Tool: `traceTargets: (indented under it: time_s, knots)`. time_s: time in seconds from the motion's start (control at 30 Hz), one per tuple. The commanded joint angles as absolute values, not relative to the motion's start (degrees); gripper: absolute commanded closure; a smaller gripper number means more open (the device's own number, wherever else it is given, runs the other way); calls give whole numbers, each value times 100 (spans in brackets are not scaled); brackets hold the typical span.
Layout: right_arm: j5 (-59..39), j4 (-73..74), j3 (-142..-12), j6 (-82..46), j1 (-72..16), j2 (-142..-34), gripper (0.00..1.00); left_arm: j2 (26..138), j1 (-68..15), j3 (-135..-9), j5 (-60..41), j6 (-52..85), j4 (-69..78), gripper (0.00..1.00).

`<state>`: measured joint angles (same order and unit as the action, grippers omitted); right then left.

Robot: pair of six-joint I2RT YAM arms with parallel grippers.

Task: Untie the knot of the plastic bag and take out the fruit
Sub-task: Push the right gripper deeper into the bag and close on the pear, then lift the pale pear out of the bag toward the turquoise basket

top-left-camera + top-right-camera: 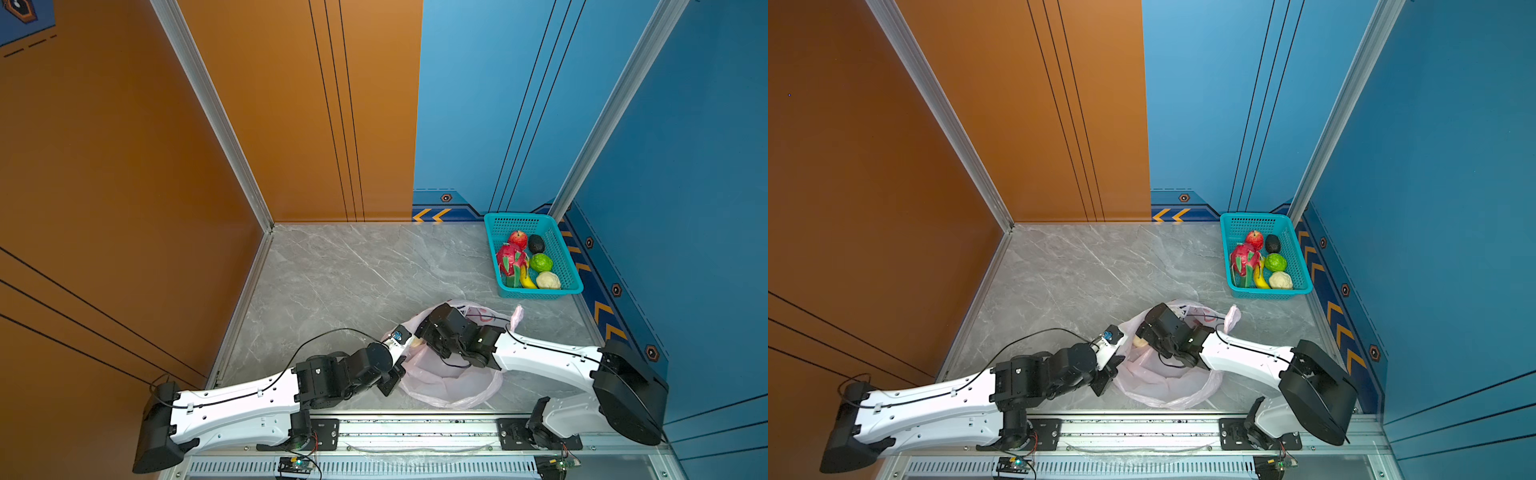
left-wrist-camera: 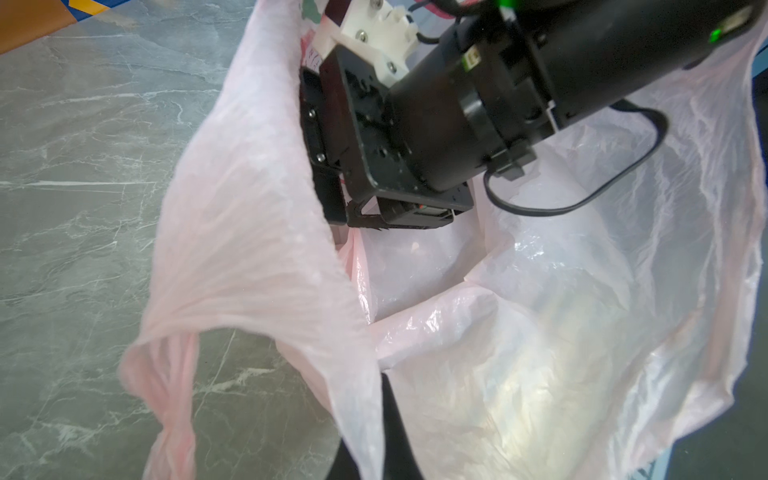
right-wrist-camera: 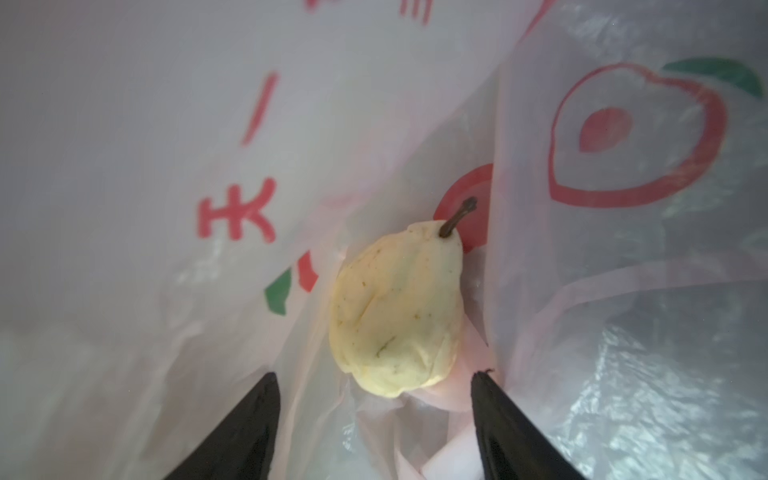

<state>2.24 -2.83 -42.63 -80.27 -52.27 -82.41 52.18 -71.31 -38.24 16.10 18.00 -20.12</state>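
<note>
Between the spread jaws of the right gripper (image 3: 376, 374) lies a pale yellow pear (image 3: 395, 316), deep inside the pink bag (image 2: 257, 249) — untouched, as far as I can see. It looks light and firm, rather smooth; its broad belly seems the best place to pinch, clear of the thin stem and the flimsy film. That arm reaches in through the bag's mouth, wrist sharply bent. Left gripper (image 1: 392, 380) is clenched on the bag's rim, holding it open — arm stretched low over the table (image 1: 332, 282).

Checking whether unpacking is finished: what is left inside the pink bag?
A pale yellow pear lies inside the plastic bag, between the fingers of the open right gripper. Plastic folds hide the rest of the bag's floor.
</note>
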Motion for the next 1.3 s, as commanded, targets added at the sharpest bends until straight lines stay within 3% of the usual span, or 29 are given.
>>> traceTargets:
  time_s: [0.0,0.37,0.63,1.0,1.27]
  knots:
    - [108,143,-4370,-7901,-5148,-8532,28,5199,-7106,-3824,1709,1846,-1901,100]
    - [-139,415,-4799,-8005,-5099,-9235,29,5104,-6977,-3741,1627,1837,-1878,100]
    - [-482,465,-5196,-7946,-5121,-9993,24,5012,-6861,-3700,1580,1850,-1959,100]
    - [-273,356,-5076,-7869,-5139,-9552,52,4900,-6821,-3665,1764,1896,-2099,100]
    - [-301,-447,-4894,-7676,-5209,-8702,53,5010,-6824,-3815,2050,1897,-2180,100]
